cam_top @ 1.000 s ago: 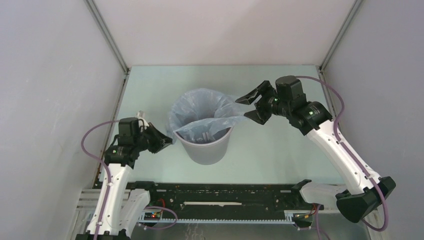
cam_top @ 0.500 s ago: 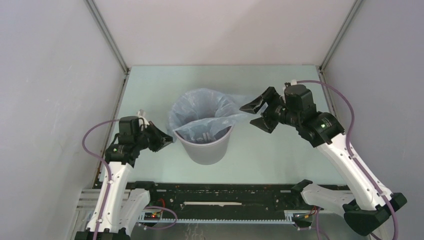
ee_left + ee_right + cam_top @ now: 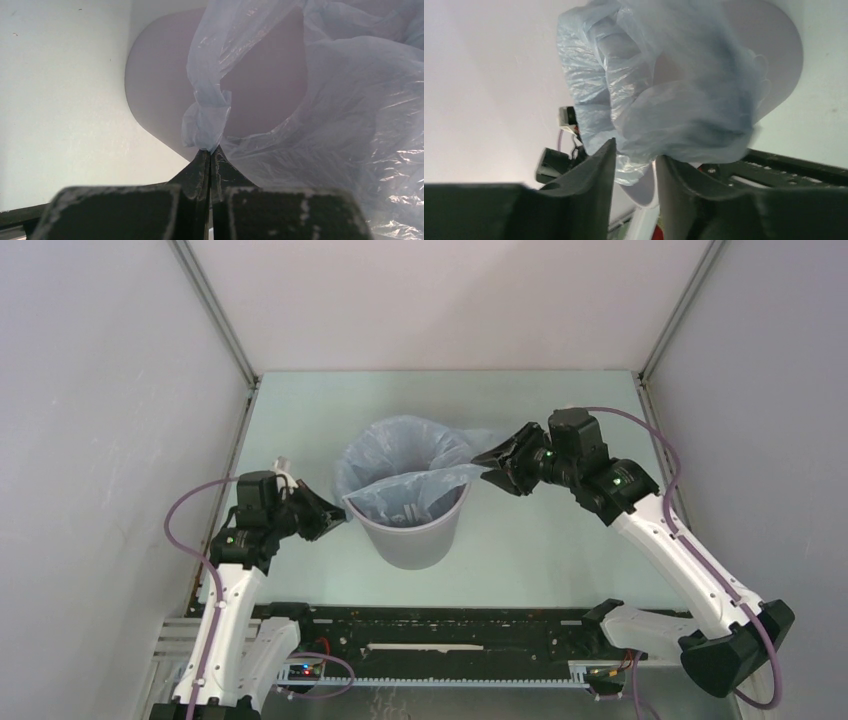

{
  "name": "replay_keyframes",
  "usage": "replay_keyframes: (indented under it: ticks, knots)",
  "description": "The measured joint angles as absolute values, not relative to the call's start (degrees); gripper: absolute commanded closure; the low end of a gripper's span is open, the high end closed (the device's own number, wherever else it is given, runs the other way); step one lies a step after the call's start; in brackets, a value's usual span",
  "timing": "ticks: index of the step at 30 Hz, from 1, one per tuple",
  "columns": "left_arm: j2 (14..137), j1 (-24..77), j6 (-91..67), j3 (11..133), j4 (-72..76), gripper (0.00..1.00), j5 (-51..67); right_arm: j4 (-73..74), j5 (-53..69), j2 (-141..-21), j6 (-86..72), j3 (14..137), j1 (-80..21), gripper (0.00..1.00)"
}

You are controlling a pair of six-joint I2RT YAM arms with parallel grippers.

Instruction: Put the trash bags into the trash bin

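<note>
In the top view the round grey trash bin (image 3: 412, 532) stands upright on the pale green table (image 3: 560, 540), at the middle of the frame, with the pale-blue trash bag (image 3: 400, 452) sitting in its mouth. The film is puffed up over the far rim and stretched across the opening, but a gap between them shows part of the inside of the bag. The left gripper (image 3: 334, 517) is at the bin's left rim. In the left wrist view its jaws (image 3: 209, 159) are pressed flat together on a twisted tab of the bag (image 3: 320, 115), which fills the right of the frame, with the bin wall (image 3: 155, 95) behind at upper left. The right gripper (image 3: 498, 462) is right of centre in the top view, just beside the bin's upper right rim, where a tongue of film is drawn out toward it. From above, the black fingers hide where they meet the film. In the right wrist view its jaws (image 3: 636, 167) stand a narrow way apart with crinkled film (image 3: 659, 95) hanging into the gap at their tips. The bag is blurred there, so I cannot tell whether the pads touch it. The bin (image 3: 779, 55) shows only as a pale curve at upper right, mostly covered by plastic.
</note>
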State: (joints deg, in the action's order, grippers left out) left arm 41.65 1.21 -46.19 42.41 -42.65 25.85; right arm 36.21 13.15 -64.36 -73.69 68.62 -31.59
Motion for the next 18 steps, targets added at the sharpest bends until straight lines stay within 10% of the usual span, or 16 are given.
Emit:
replay_keyframes:
  ticks: [5, 18]
  knots:
    - [41.3, 1.2, -46.5, 42.4, -42.7, 1.00, 25.8, 35.8, 12.7, -64.2, -74.9, 68.6, -31.5, 0.90]
    - [37.0, 1.2, -44.9, 42.5, -51.1, 1.00, 24.5, 39.1, 40.7, -61.5, -56.2, 66.8, -23.7, 0.94]
